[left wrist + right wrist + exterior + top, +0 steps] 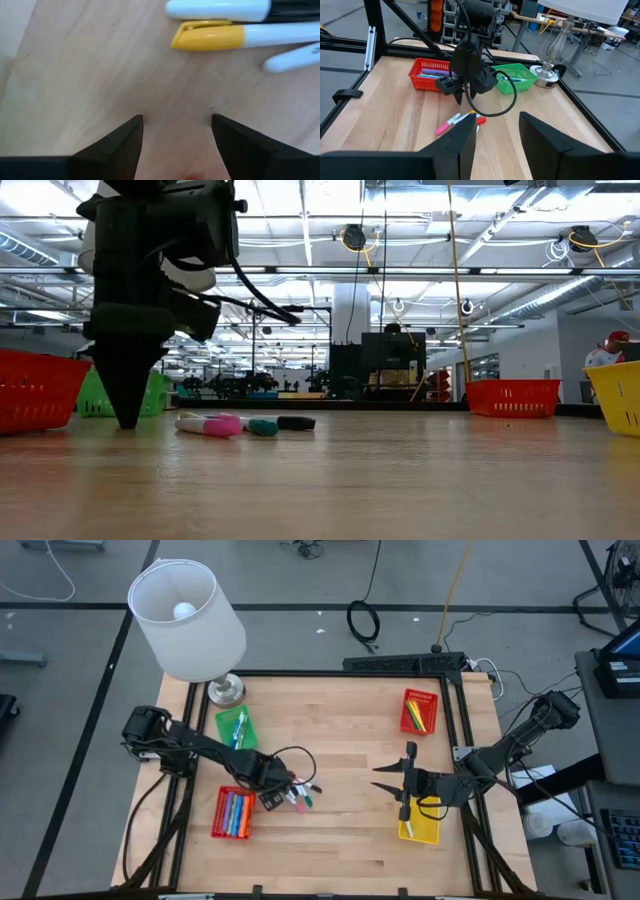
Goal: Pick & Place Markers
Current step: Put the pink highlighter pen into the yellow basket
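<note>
**Q:** What is hard to make out?

**A:** My left gripper (272, 800) stands fingertips-down on the wooden table (340, 740), fingers parted, nothing between them. From table height, its dark bulk (128, 395) blocks part of the room behind. Close up, the loose markers (301, 796) beside it are cut off at the frame edge: a yellow-capped marker (235, 37) shows only cap and part of its white barrel, with two more white barrels partly visible alongside.

**Q:** And your other hand?

**A:** My right gripper (404, 787) hovers by the yellow basket (420, 828), well apart from the loose markers, fingers spread and empty.

**Q:** Where are the rest of the markers?

**A:** Some fill the red basket (233, 812) just beside my left gripper, others lie in the green basket (236, 727) and in a second red basket (419, 711) at the far right. Their exact count is unreadable.

**Q:** The setting?

**A:** Pale plank tabletop in a black frame, a white-shaded lamp (187, 620) at one corner, grey floor with cables around, an open workshop hall with ceiling lights beyond.
</note>
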Motion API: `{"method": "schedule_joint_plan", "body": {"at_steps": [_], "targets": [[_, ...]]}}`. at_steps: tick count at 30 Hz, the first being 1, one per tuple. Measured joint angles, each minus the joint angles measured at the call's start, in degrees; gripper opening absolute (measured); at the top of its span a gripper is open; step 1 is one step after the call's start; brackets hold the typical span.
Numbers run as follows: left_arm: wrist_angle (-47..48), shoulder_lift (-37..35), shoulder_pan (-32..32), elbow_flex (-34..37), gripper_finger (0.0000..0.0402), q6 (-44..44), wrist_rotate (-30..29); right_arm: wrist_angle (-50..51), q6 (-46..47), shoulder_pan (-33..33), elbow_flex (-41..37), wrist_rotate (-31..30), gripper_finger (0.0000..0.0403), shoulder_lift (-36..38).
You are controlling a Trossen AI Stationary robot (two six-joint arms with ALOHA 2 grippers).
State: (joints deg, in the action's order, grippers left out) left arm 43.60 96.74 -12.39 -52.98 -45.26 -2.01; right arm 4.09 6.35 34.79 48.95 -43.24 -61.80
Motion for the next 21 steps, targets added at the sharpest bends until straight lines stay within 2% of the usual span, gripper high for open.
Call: {"method": "schedule_joint_plan", "body": {"at_steps": [5,9,13,15,18,21], "targets": [[-3.52,-2.97,0.03,0.04,0.0236,0.24,2.43,0.01,0.0,0.0,0.0,0.0,0.0135,0.0],[-11.35,-4.02,-3.53,0.06,0.0222,12.47,3.12,0.03,-0.53,0.0,0.0,0.0,0.0136,0.0],[-19.34,-3.62,-6.78,0.06,0.0212,28.93,-2.29,0.03,-1.05,0.0,0.0,0.0,0.0136,0.0],[-23.06,-3.26,-7.41,-0.01,0.0207,33.95,-5.24,0.03,-1.05,0.0,0.0,0.0,0.0135,0.0],[-22.78,-3.27,-7.05,0.01,0.0199,36.26,-7.83,0.11,-1.05,0.0,0.0,0.0,0.0136,0.02],[-22.33,-3.24,-5.88,0.01,0.0191,36.18,-7.79,0.23,-1.07,0.0,0.0,-0.01,0.0137,0.01]]}}
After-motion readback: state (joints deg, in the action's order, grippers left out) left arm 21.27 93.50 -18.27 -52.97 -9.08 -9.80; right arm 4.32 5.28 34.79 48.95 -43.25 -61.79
